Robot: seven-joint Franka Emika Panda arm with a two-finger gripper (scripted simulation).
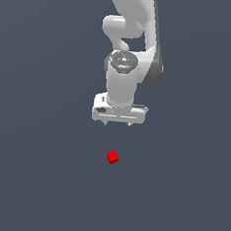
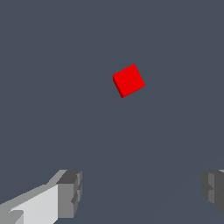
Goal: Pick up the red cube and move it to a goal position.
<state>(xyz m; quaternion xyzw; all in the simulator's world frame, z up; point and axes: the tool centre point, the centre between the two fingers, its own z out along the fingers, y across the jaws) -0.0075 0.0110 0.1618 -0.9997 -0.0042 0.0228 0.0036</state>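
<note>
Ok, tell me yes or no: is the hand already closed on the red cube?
No. In the wrist view the hand has its fingers spread wide with nothing between them, and the red cube lies apart on the floor.

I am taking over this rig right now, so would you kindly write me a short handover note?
Claw: open and empty, fingers spread wide, held apart from the cube.
Red cube: lying alone on the grey floor, untouched, turned at an angle to the claw; in the wrist view it sits ahead of the fingers, not between them.
Done: nothing yet; no grasp.
Left: line the claw up over the cube, descend, close, lift, carry it to the goal. No goal marker is visible.
</note>
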